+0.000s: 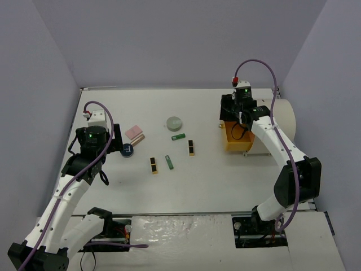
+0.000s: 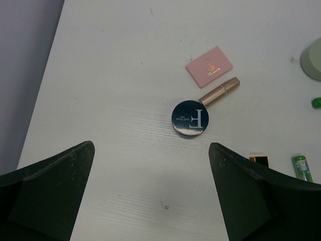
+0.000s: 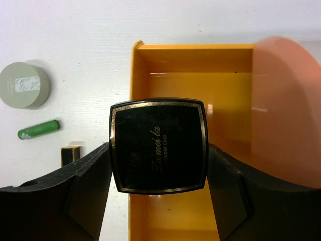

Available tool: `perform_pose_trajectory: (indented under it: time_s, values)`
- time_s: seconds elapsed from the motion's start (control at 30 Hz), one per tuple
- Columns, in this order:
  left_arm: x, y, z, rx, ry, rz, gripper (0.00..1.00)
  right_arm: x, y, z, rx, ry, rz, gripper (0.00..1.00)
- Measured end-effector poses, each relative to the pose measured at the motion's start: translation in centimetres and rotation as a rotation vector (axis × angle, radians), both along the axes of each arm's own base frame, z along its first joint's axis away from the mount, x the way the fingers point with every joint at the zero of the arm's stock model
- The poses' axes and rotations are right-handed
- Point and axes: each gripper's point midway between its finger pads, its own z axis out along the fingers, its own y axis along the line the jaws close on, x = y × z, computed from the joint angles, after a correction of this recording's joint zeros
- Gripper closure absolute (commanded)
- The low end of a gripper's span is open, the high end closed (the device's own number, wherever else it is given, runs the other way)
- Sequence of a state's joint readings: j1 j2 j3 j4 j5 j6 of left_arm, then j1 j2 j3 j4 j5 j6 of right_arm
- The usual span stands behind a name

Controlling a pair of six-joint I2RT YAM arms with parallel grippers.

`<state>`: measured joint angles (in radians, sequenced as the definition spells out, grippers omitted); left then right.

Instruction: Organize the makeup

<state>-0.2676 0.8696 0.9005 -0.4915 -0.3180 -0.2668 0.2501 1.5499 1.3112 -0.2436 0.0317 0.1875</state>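
Right wrist alone shows right tool (image 3: 158, 150) clamping black compact (image 3: 158, 133) over orange drawer (image 3: 241, 75), left tool (image 2: 150, 155) released

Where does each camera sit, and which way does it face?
Top external: above and behind the robot, looking down on the table; left arm and right arm show.
Left wrist: on the left arm, looks down past the open left gripper at the blue compact and pink palette.
Right wrist: on the right arm, looks down into the orange drawer; right gripper holds the black compact.
Shared: round green compact, in top external and right wrist.
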Motion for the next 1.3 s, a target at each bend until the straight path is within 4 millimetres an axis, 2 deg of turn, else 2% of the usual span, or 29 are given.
perform_pose_trajectory:
  time_s: [0.23,0.47,0.83,0.97,1.1,1.3]
  values:
    - [0.0,0.0,0.0,0.000,0.000,0.000,0.03,-0.1,-1.3,-0.2,-0.023,-0.004,-0.085,0.34]
    - [0.0,0.0,0.0,0.000,0.000,0.000,0.03,-0.1,-1.4,-0.1,-0.029,-0.011,-0.108,0.19]
    - [0.0,0.0,0.0,0.000,0.000,0.000,0.03,-0.1,-1.2,-0.1,-0.022,-0.011,-0.110,0.17]
    - [0.0,0.0,0.0,0.000,0.000,-0.001,0.03,-0.4,-0.4,-0.1,-0.021,-0.003,-0.068,0.18]
    - [0.0,-0.1,-0.1,-0.001,0.005,-0.002,0.03,-0.9,1.8,1.5,-0.026,-0.029,0.020,0.16]
    - [0.1,-0.1,-0.3,-0.002,0.011,0.000,0.03,-2.0,9.1,6.0,0.004,-0.135,0.254,0.03]
